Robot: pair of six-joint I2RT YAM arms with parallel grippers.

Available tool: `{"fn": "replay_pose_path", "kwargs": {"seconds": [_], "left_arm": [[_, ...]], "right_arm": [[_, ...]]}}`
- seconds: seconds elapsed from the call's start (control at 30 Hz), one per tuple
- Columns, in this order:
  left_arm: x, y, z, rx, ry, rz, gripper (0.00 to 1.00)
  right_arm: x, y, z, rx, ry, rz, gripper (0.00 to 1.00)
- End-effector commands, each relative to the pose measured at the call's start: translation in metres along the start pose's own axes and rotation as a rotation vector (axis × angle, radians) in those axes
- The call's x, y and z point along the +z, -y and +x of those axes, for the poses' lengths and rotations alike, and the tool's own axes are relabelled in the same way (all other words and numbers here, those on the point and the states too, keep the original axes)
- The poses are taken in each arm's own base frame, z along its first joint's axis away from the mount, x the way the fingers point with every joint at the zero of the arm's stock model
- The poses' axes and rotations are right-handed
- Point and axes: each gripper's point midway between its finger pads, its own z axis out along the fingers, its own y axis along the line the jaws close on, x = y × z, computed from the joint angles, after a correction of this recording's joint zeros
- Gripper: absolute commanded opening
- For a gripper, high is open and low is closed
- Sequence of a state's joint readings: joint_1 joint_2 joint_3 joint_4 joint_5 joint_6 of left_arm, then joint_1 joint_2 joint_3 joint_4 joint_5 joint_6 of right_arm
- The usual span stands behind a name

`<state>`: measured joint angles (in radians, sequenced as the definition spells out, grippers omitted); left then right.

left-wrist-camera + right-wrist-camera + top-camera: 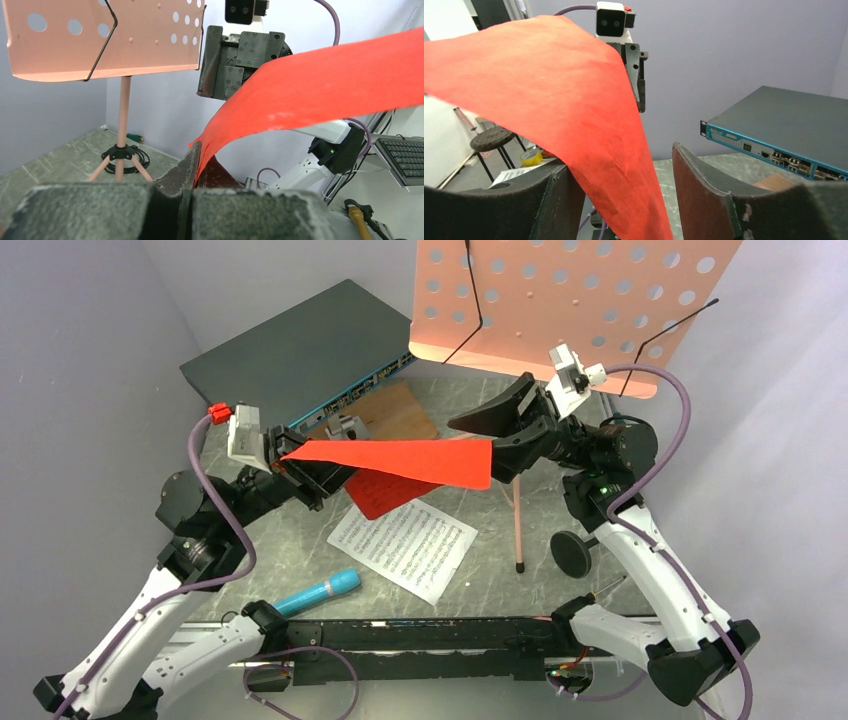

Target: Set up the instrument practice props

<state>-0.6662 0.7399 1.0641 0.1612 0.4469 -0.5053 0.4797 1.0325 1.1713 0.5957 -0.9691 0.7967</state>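
A red sheet-music page (400,458) hangs in the air between both arms. My left gripper (290,455) is shut on its left end; in the left wrist view the page (320,85) rises out of the pinched jaws (199,150). My right gripper (500,435) is open, and the page (549,85) drapes loosely between its spread fingers (619,157). A white printed page (405,545) lies on the table. The cyan microphone (318,592) lies near the front. The salmon music stand (560,300) is at the back, and the black round mic stand base (572,553) is to the right.
A dark grey network switch (300,350) lies at the back left, with a wooden board (385,412) beside it. The music stand's thin pole (517,525) comes down just right of the pages. Grey walls close in on both sides.
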Motion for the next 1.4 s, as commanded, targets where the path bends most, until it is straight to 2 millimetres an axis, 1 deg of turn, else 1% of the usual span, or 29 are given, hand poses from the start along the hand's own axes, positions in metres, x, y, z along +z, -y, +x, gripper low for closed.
{"fn": "replay_pose_path", "kwargs": {"seconds": [0.0, 0.23, 0.33, 0.43, 0.5, 0.57, 0.6, 0.67, 0.8, 0.87, 0.9, 0.93, 0.97, 1.03, 1.07, 1.1, 1.2, 1.23, 1.27, 1.3, 1.33, 1.37], "left_arm": [[0.007, 0.008, -0.007, -0.033, 0.033, 0.055, 0.0], [0.012, 0.006, 0.004, -0.066, -0.004, 0.068, 0.0], [0.014, 0.005, 0.006, -0.079, -0.013, 0.067, 0.0], [0.015, 0.004, 0.007, -0.087, -0.008, 0.067, 0.0], [0.016, 0.004, 0.008, -0.091, -0.006, 0.074, 0.0], [0.017, 0.004, 0.01, -0.097, -0.008, 0.081, 0.0], [0.017, 0.003, 0.012, -0.101, -0.013, 0.08, 0.0], [0.017, 0.001, 0.015, -0.107, -0.019, 0.077, 0.0], [0.018, -0.002, 0.018, -0.115, -0.022, 0.067, 0.0], [0.018, -0.001, 0.018, -0.116, -0.023, 0.074, 0.0], [0.019, -0.001, 0.018, -0.117, -0.023, 0.076, 0.0], [0.019, 0.0, 0.018, -0.118, -0.023, 0.078, 0.0], [0.019, 0.0, 0.017, -0.118, -0.023, 0.081, 0.0], [0.02, -0.001, 0.018, -0.113, -0.028, 0.078, 0.0], [0.021, -0.003, 0.019, -0.108, -0.036, 0.067, 0.04], [0.021, -0.006, 0.02, -0.103, -0.045, 0.047, 0.15], [0.018, -0.028, 0.023, -0.096, -0.058, -0.082, 0.74], [0.017, -0.036, 0.023, -0.094, -0.062, -0.134, 0.87], [0.015, -0.045, 0.022, -0.089, -0.063, -0.191, 0.93], [0.012, -0.058, 0.026, -0.094, -0.09, -0.266, 0.97], [0.011, -0.07, 0.026, -0.091, -0.101, -0.335, 0.99], [0.012, -0.076, 0.026, -0.086, -0.116, -0.371, 0.99]], "right_arm": [[0.005, -0.007, -0.02, -0.109, 0.046, -0.021, 0.62], [0.001, -0.011, -0.029, -0.222, 0.08, 0.008, 0.68], [0.0, -0.017, -0.034, -0.252, 0.102, -0.005, 0.67], [0.001, -0.022, -0.035, -0.254, 0.108, -0.041, 0.56], [0.002, -0.021, -0.035, -0.246, 0.112, -0.05, 0.44], [0.003, -0.023, -0.038, -0.245, 0.121, -0.055, 0.29], [0.003, -0.023, -0.04, -0.248, 0.128, -0.052, 0.25], [0.002, -0.023, -0.043, -0.255, 0.139, -0.039, 0.24], [0.002, -0.017, -0.051, -0.264, 0.155, 0.019, 0.26], [0.003, -0.016, -0.053, -0.266, 0.162, 0.025, 0.25], [0.003, -0.016, -0.053, -0.266, 0.163, 0.022, 0.2], [0.004, -0.016, -0.054, -0.264, 0.164, 0.02, 0.08], [0.004, -0.015, -0.055, -0.259, 0.16, 0.022, 0.0], [0.005, -0.011, -0.056, -0.256, 0.158, 0.041, 0.0], [0.005, -0.007, -0.06, -0.258, 0.164, 0.07, 0.0], [0.004, 0.0, -0.064, -0.26, 0.164, 0.119, 0.0], [-0.006, 0.027, -0.083, -0.28, 0.185, 0.331, 0.0], [-0.013, 0.04, -0.087, -0.277, 0.182, 0.423, 0.0], [-0.018, 0.044, -0.101, -0.298, 0.189, 0.497, 0.0], [-0.025, 0.055, -0.108, -0.306, 0.185, 0.583, 0.0], [-0.032, 0.063, -0.117, -0.324, 0.182, 0.658, 0.0], [-0.038, 0.069, -0.124, -0.34, 0.177, 0.726, 0.0]]}}
